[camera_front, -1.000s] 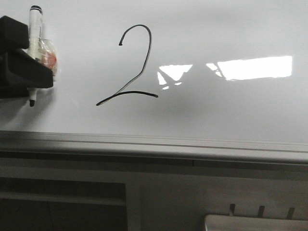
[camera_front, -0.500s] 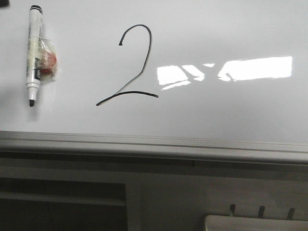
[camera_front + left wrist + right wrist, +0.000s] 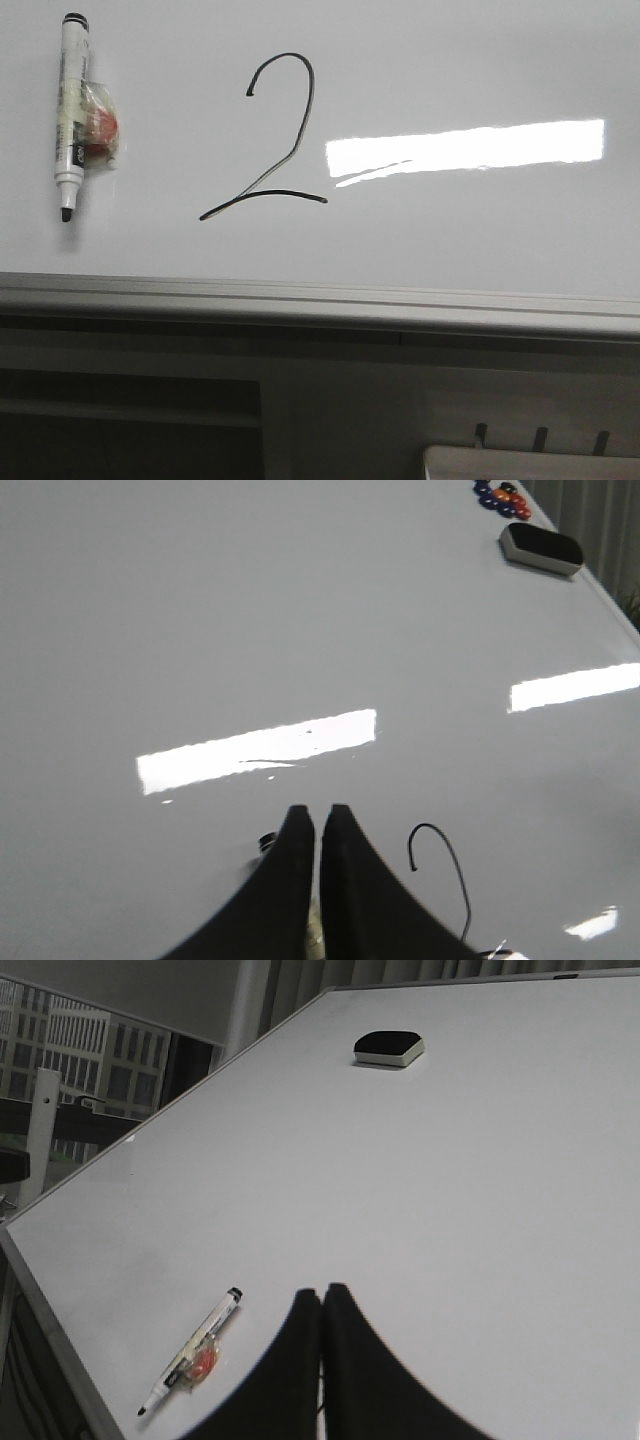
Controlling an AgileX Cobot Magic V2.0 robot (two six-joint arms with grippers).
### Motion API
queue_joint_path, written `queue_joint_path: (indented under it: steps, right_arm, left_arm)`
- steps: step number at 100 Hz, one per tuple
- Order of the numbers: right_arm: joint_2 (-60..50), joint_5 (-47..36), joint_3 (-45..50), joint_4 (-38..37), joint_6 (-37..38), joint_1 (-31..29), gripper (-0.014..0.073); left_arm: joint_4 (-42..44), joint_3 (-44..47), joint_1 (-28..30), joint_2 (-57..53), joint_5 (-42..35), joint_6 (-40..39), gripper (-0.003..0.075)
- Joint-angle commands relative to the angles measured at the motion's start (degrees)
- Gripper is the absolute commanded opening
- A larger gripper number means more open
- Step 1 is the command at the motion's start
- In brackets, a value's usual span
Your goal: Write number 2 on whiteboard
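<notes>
Our left gripper (image 3: 317,815) has its two dark fingers slightly apart with only a narrow gap between them, and nothing sits between the tips. It hangs above the whiteboard (image 3: 250,630) without touching it; below the fingers, partly hidden, we see a small dark bit of something we cannot identify. The hooked top of the number 2 (image 3: 445,865) shows just beside this gripper in the left wrist view.

Our right gripper (image 3: 322,1295) is closed and empty, its fingers meeting along a thin line, raised above the board. Neither arm appears in the front view.

In the front view the number 2 (image 3: 268,140) is drawn in thin black line on the whiteboard (image 3: 450,60), with a hooked top, a long diagonal and a wavy base. To its left, well apart from it, lies a white marker (image 3: 71,110) with its black tip toward the board's grey rail (image 3: 320,300); a small clear wrapper with red inside (image 3: 100,135) touches its side. A bright strip of reflected light (image 3: 465,150) lies to the right of the digit.

At the far end of the board rests a dark eraser (image 3: 388,1048), and near it in the left wrist view a cluster of small red and blue magnets (image 3: 503,498).
</notes>
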Motion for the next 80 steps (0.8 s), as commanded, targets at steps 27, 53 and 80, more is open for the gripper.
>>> queue_joint_path:
  steps: [27, 53, 80]
  right_arm:
    - [-13.0, 1.9, 15.3, 6.9, 0.1, -0.1, -0.0066]
    - [-12.8, 2.7, 16.2, 8.3, 0.1, -0.1, -0.0066]
    - [-12.8, 2.6, 16.2, 8.3, 0.1, -0.1, -0.0066]
  left_arm:
    - [3.0, -1.4, -0.1, -7.4, 1.1, -0.2, -0.0020]
    - [1.2, -0.8, -0.1, -7.4, 1.8, -0.2, -0.0020]
    - [1.2, -0.7, -0.1, -7.4, 1.8, -0.2, -0.0020]
